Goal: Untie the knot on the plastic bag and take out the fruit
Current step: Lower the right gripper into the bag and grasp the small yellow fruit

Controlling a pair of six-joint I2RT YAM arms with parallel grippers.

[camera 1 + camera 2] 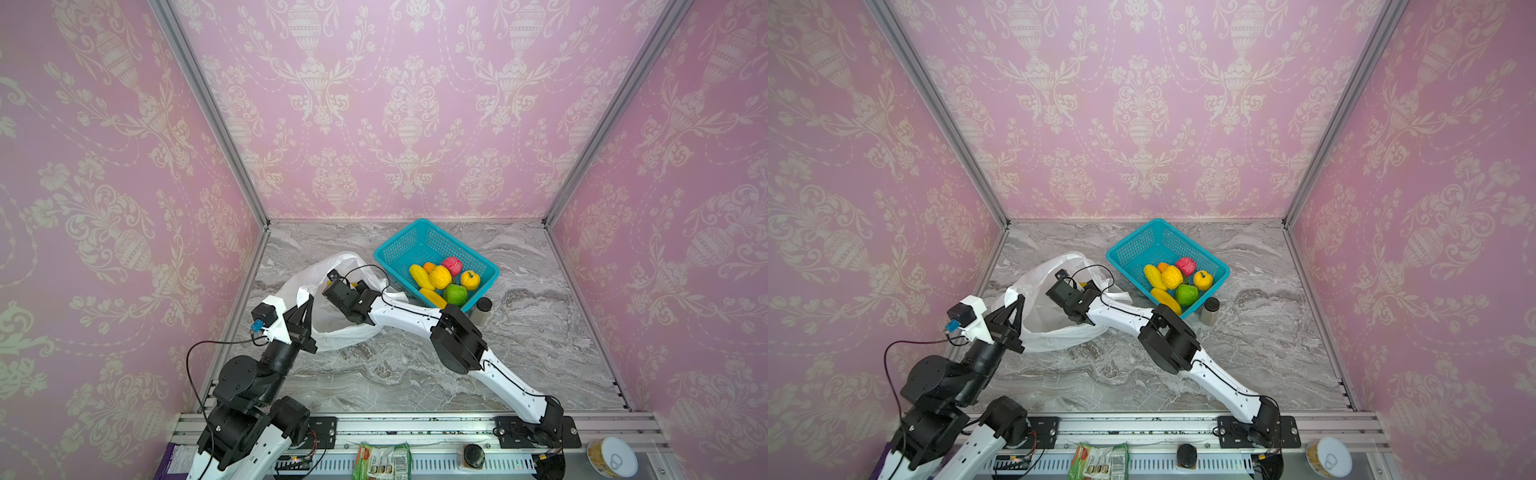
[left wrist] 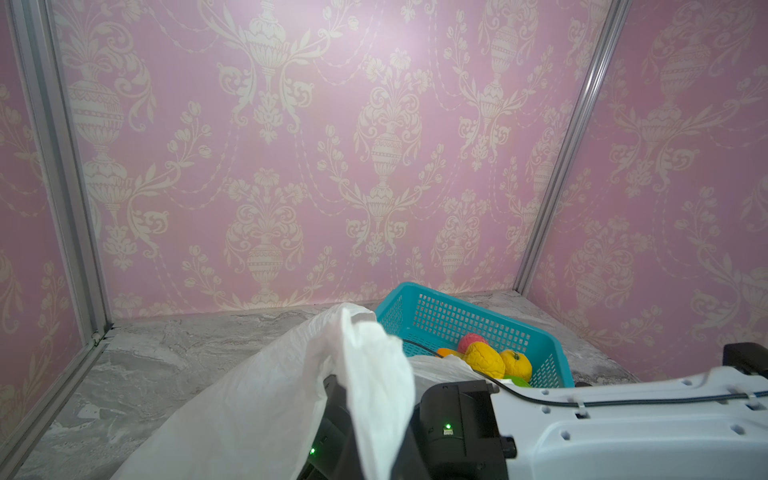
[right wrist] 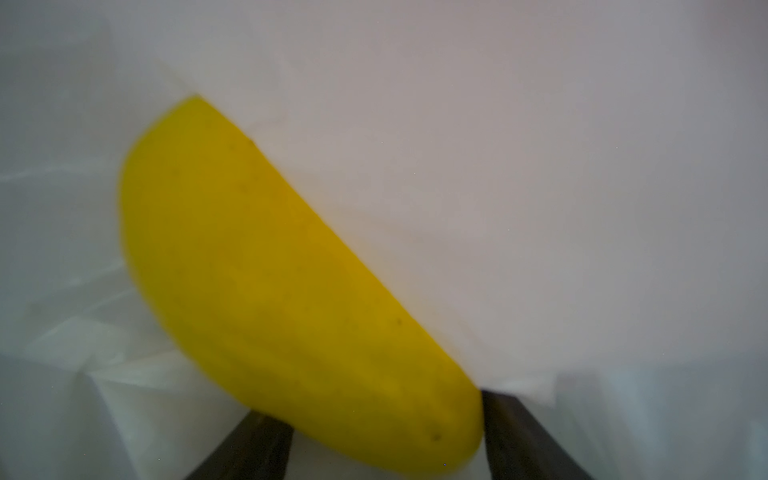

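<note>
In both top views, a white plastic bag (image 1: 336, 332) (image 1: 1054, 336) lies on the left half of a grey marble tabletop (image 1: 415, 374), its mouth gaping open. The left gripper (image 1: 306, 300) (image 1: 1018, 300) is pinched shut on the bag's rim on the side toward the tabletop's left edge, holding it up. The right arm (image 1: 399, 316) reaches across from the right into the bag's mouth. A teal basket (image 1: 397, 245) (image 1: 1138, 243) sits toward the far edge, touching the bag, and holds fruit (image 1: 440, 277) (image 1: 1172, 277) in yellow, orange, pink and green. A small dark-lidded jar (image 1: 483, 307) stands just beside the basket's near corner. The left wrist view shows the raised bag (image 2: 266, 399), the basket (image 2: 465, 320) behind it and the right arm (image 2: 623, 424) crossing in front. The right wrist view, blurred, is inside the bag (image 3: 498, 166): the right gripper (image 3: 382, 440) is partly open, its two dark fingers (image 3: 249, 446) pressing either side of one end of a yellow fruit (image 3: 270, 291).
</note>
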